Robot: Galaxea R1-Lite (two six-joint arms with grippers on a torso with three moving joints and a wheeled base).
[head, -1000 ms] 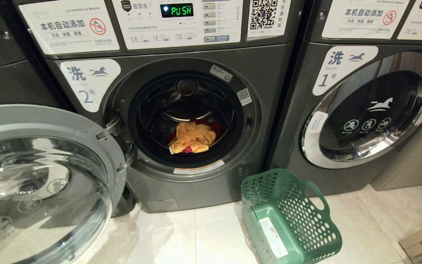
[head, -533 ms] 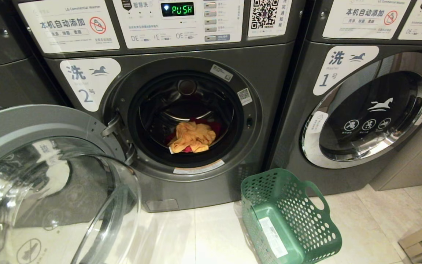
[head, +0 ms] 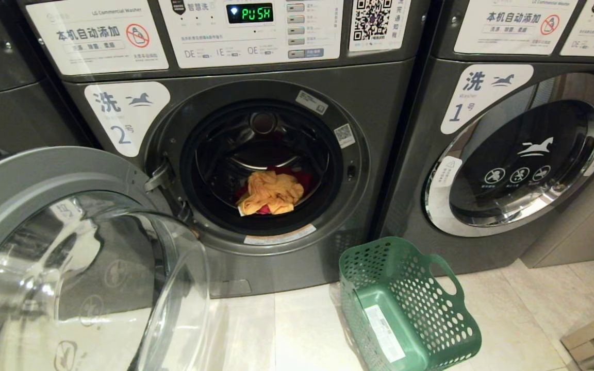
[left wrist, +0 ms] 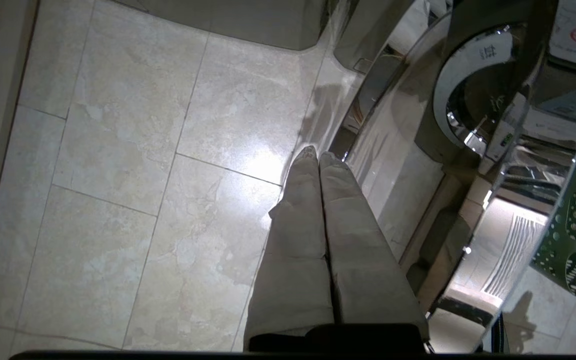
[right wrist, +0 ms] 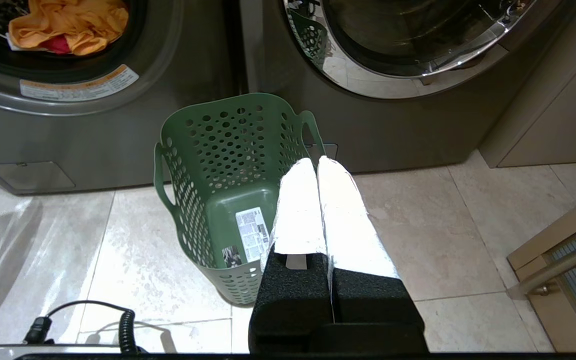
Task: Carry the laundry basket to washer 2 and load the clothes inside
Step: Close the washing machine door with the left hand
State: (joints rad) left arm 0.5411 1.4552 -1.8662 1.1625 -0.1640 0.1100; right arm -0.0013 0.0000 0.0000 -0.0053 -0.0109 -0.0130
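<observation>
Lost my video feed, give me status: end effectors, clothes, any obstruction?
Both end effectors shut, empty: left by the door, right over the basket. Clothes in washer 2. Door open.

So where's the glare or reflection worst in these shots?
Head view: the open round glass washer door mirrors the room. Left wrist view: a bright hotspot on the pale tiled floor. Right wrist view: the shut right gripper is blown out white.

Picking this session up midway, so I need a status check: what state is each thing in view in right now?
washer 2: door swung open, display reads PUSH.
the clothes: inside the drum.
the laundry basket: empty, on the floor.
washer 1: door shut.
left gripper: shut, empty, beside the open door.
right gripper: shut, empty, above the basket.
</observation>
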